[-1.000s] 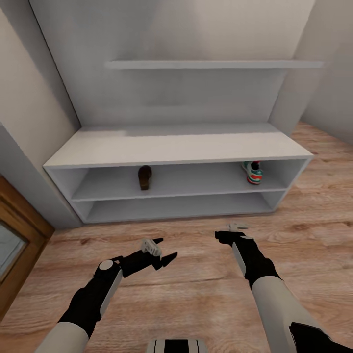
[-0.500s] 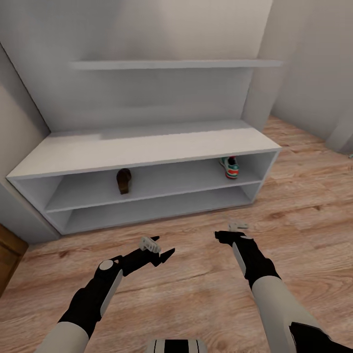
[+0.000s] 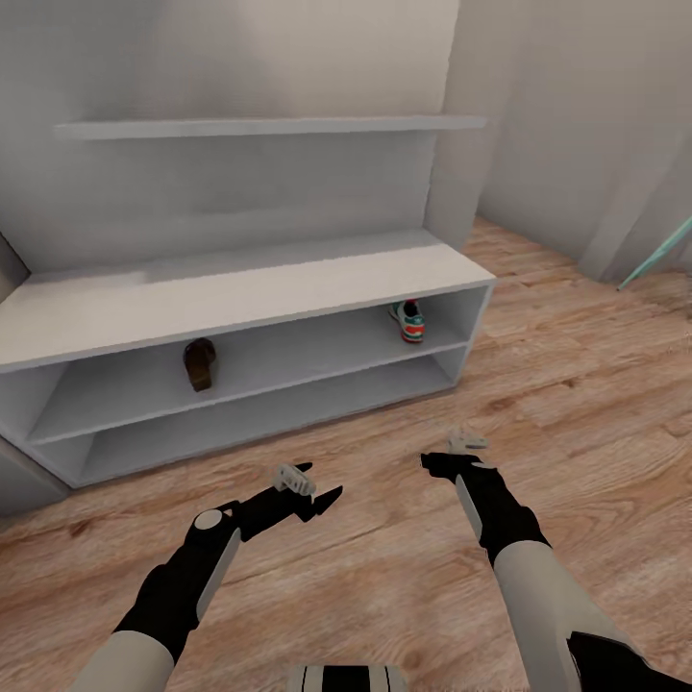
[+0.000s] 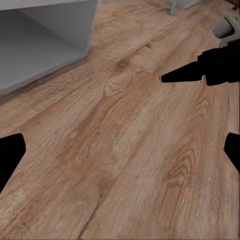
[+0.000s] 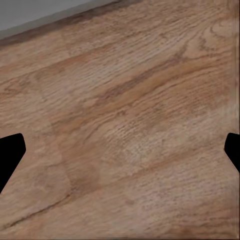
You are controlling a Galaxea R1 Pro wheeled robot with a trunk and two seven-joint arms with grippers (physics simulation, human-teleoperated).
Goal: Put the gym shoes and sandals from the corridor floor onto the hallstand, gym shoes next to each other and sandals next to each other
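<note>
The hallstand (image 3: 240,288) stood against the wall, with one brown sandal (image 3: 200,362) on the upper tier of its low base, toward the left end, and one gym shoe (image 3: 409,320) on the same tier at the far right end. They sat well apart, which I judge left room beside each for its partner. The other sandal and gym shoe were not on the stretch of corridor floor (image 3: 577,404) in sight.

Both arms hung low over the bare planks in front of the rack. The left end effector (image 3: 312,498) was spread wide and empty (its dark fingertips (image 4: 10,155) framed nothing but wood grain), and the right end effector (image 3: 452,454) was likewise open and carrying nothing, seemingly kept ready for the next pickup.
</note>
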